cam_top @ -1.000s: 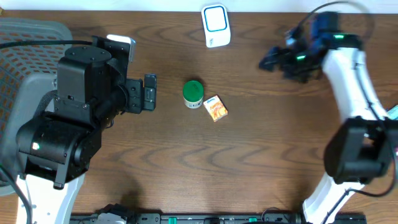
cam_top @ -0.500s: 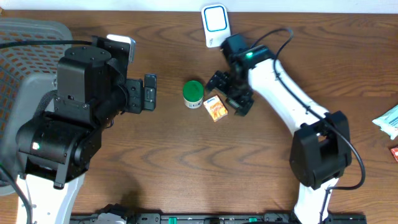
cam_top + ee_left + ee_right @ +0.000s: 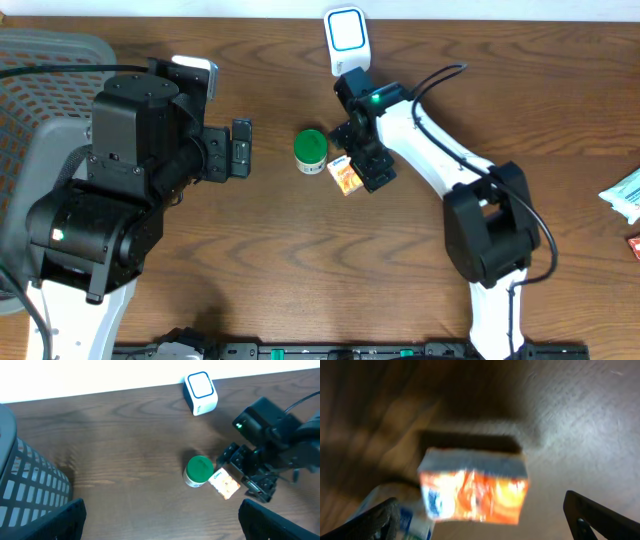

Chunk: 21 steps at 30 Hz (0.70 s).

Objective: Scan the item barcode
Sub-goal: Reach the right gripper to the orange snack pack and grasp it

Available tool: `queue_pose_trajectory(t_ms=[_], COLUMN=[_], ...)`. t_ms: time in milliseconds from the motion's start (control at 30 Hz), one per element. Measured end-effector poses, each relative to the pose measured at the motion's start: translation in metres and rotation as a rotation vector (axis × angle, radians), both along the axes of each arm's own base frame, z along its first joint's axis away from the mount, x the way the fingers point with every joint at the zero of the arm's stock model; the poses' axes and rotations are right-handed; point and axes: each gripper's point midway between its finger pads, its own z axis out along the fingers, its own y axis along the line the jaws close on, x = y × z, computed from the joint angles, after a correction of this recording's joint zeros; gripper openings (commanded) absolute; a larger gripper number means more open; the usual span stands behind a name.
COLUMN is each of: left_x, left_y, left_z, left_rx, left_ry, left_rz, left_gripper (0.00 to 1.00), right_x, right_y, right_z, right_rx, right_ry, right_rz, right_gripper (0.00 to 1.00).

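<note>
1. Overhead: my right tool (image 3: 365, 168) has swung in from the far side and is now hovering over the orange box (image 3: 345, 177), spread wide and gripping nothing. The box is lying on the tabletop (image 3: 300, 280) just beside the green-capped jar (image 3: 310, 148), below the scanner (image 3: 346, 40). My left tool (image 3: 240, 148) is idling, released.
2. Left wrist: with the jar sitting that close, a finger coming down on its side is risking toppling it.
3. Right wrist: the box is showing blurred but nearly square between my fingers. I cannot tell which face is carrying the barcode.
</note>
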Motion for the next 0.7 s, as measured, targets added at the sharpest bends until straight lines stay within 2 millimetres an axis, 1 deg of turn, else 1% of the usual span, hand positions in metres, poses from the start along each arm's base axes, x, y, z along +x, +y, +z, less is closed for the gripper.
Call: queue_pose_trajectory(t_ms=[133,267,300,400,500,567,633,667,700], left_x=[0.0,0.0,0.0,0.0,0.0,0.0,0.0,0.0,0.0], left_y=[0.0,0.0,0.0,0.0,0.0,0.0,0.0,0.0,0.0], left_z=[0.0,0.0,0.0,0.0,0.0,0.0,0.0,0.0,0.0], left_rx=[0.0,0.0,0.0,0.0,0.0,0.0,0.0,0.0,0.0], left_ry=[0.0,0.0,0.0,0.0,0.0,0.0,0.0,0.0,0.0], left_rz=[0.0,0.0,0.0,0.0,0.0,0.0,0.0,0.0,0.0], left_gripper=[0.98,0.98,0.98,0.98,0.98,0.98,0.98,0.98,0.98], right_x=[0.011,0.01,0.01,0.007,0.004,0.002,-0.001,-0.003,-0.004], right_y=[0.005,0.004,0.004,0.003,0.002,0.002,0.0,-0.002,-0.004], right_z=[-0.015,-0.027,-0.028,-0.029,-0.029,-0.029,-0.029,-0.03,-0.03], right_rx=[0.006,-0.006,-0.008,-0.013,-0.02,-0.025,-0.032,-0.042,-0.049], right_ry=[-0.023,-0.005,-0.003,0.003,0.011,0.014,0.023,0.028,0.03], right_rz=[0.0,0.003,0.006,0.028,0.058,0.096,0.125,0.148,0.167], right_gripper=[0.99,0.99,0.96,0.84,0.8,0.74,0.73,0.7,0.64])
